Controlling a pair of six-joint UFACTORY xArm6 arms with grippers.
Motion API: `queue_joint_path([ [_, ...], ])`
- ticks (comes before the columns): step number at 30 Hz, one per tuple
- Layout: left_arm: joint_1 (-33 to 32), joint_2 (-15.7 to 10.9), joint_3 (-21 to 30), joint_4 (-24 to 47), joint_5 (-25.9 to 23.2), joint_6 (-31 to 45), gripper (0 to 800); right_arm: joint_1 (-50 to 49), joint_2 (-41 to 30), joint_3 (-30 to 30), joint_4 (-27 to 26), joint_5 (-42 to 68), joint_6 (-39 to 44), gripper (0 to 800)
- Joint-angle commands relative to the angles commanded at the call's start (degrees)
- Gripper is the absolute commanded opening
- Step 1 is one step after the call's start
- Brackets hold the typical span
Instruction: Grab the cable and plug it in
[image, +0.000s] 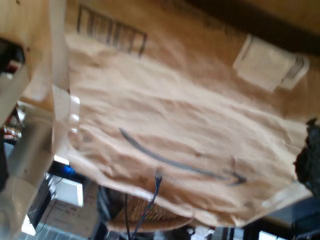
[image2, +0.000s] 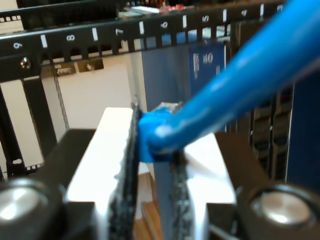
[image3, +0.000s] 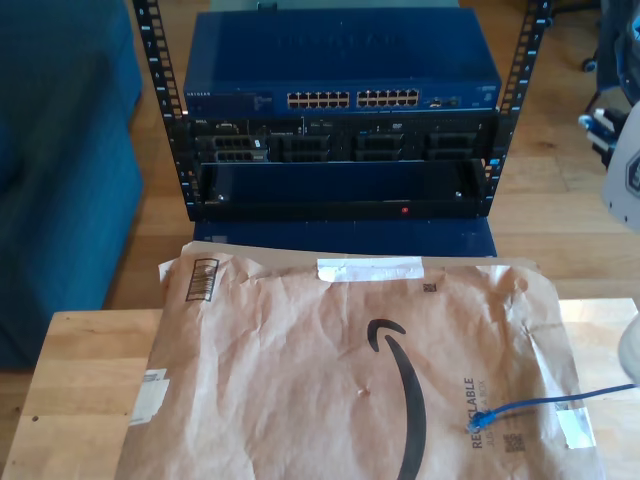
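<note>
The bright-blue cable (image2: 235, 75) is pinched between the dark pads (image2: 129, 170) of my second gripper (image2: 154, 152), which is shut on it just behind its end. That end faces a black numbered rack rail (image2: 115, 35). In the exterior view this gripper (image3: 600, 128) hangs at the right edge, beside the rack's right post. The cable's other end (image3: 488, 416) lies on the brown paper envelope (image3: 300, 370), and its cord trails off the exterior view's right. The first wrist view looks down on the same envelope (image: 175, 115), with a thin dark-blue cable (image: 156, 187) near its edge.
A blue network switch (image3: 340, 95) with two banks of ports sits at the top of the black rack (image3: 340, 190). The envelope covers most of the wooden table (image3: 90, 370). A blue sofa (image3: 60, 150) stands on the exterior view's left.
</note>
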Motion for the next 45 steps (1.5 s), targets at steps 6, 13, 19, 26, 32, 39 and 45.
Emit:
queue_joint_path([
  [6,7.56,-2.37,4.22,6.51,-0.35,10.90,795,0.26,0.26,0.09,0.09,-0.18,0.00,2],
  [13,17.32,-3.78,8.97,9.67,-1.32,22.33,795,0.35,0.18,0.09,0.18,-0.09,0.00,2],
  [19,23.56,-7.47,19.69,12.22,-7.47,30.33,797,0.44,0.09,0.53,0.26,0.00,0.09,2],
  [26,24.79,-11.52,29.54,15.03,-12.75,34.11,797,0.44,-0.18,1.67,0.26,-0.09,0.09,3],
  [32,27.87,-12.66,36.31,15.65,-19.25,35.34,798,0.79,-0.79,1.93,0.26,0.00,0.09,2],
  [39,27.96,-13.80,42.46,17.76,-26.11,35.69,798,1.14,-1.23,2.73,0.26,0.00,0.09,2],
  [45,28.04,-17.76,46.24,17.76,-29.80,35.69,798,1.32,-1.23,2.99,0.35,0.00,0.18,3],
])
